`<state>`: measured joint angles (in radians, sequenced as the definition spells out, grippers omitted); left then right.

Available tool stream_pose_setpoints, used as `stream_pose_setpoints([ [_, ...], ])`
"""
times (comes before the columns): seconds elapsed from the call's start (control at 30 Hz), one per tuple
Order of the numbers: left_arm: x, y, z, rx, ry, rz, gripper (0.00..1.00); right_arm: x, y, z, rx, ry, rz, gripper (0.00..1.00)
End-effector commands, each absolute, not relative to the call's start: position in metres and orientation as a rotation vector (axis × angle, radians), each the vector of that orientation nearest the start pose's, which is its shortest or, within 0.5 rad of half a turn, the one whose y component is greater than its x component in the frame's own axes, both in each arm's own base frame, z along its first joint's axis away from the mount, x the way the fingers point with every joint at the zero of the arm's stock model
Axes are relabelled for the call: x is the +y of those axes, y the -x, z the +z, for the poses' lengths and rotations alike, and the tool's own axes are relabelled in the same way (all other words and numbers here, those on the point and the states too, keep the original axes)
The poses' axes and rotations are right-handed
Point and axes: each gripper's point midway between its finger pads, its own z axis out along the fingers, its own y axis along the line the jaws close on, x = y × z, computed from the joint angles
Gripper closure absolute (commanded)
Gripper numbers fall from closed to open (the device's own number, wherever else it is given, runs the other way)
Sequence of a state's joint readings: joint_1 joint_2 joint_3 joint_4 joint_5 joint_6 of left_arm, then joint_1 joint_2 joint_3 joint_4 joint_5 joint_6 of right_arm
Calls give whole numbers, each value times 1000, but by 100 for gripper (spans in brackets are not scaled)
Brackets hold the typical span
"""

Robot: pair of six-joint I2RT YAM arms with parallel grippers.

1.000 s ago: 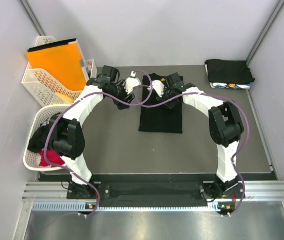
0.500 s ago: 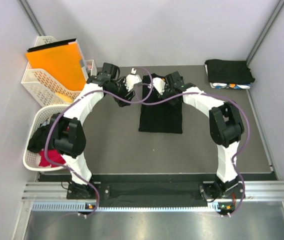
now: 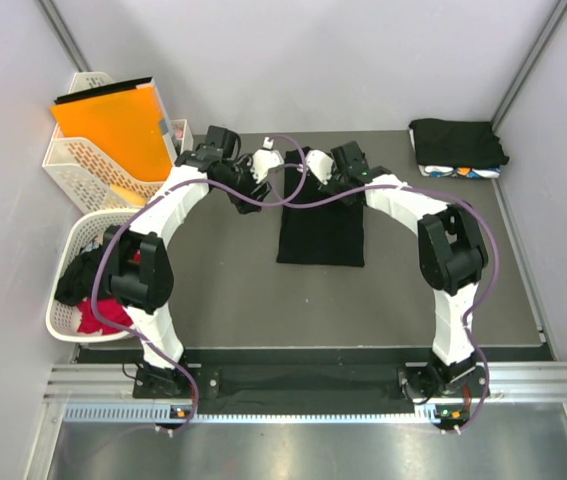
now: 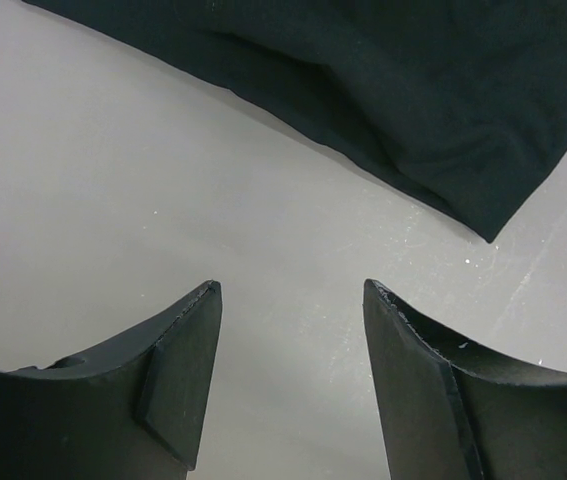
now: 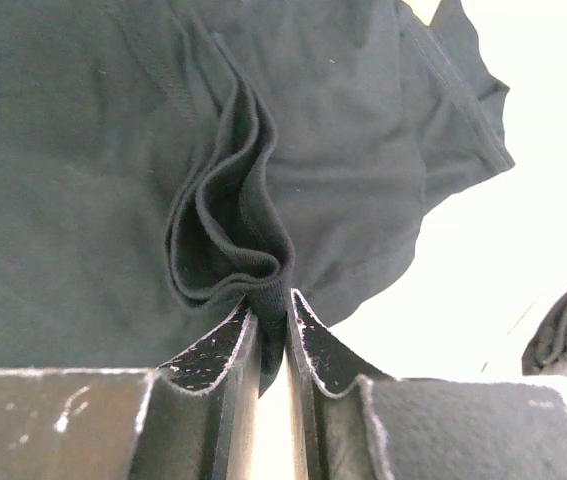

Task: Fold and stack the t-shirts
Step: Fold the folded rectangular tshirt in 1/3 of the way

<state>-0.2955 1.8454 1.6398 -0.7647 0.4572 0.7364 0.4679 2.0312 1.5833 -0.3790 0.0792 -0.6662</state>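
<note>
A black t-shirt (image 3: pixel 321 235) lies as a long folded strip in the middle of the table. My right gripper (image 3: pixel 317 172) is at its far end, shut on a bunched fold of the black cloth (image 5: pixel 83 150); the pinch (image 5: pixel 273 300) shows the hem squeezed between the fingers. My left gripper (image 3: pixel 270 160) hovers just left of the shirt's far end, open, with only bare table between its fingers (image 4: pixel 291 290). In the left wrist view the shirt's edge (image 4: pixel 413 100) lies ahead of the fingertips, apart from them.
A stack of folded t-shirts (image 3: pixel 458 145), black on top, sits at the back right corner. A white lattice basket (image 3: pixel 63 320) at the left holds dark and red clothes. Behind it another white basket (image 3: pixel 73 165) holds an orange folder (image 3: pixel 113 125).
My right gripper has closed further onto the shirt's fold. My left gripper has barely moved and stays open.
</note>
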Motion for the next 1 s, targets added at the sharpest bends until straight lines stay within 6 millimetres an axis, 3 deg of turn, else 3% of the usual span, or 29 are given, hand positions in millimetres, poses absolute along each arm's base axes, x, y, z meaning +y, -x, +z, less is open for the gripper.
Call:
stream_pose_setpoints([
  [0.0,-191,-427,177,1953,-1372,-397,36,188,-506,125,1980,1168,-290,85],
  [0.3,-195,-434,182,1943,-1372,-405,36,176,-507,116,2007,1160,-340,78],
  [0.53,-195,-434,184,1938,-1376,-403,36,161,-510,106,2037,1134,-425,51],
  [0.97,-198,-431,185,1926,-1379,-426,35,118,-536,134,1993,902,-724,51],
])
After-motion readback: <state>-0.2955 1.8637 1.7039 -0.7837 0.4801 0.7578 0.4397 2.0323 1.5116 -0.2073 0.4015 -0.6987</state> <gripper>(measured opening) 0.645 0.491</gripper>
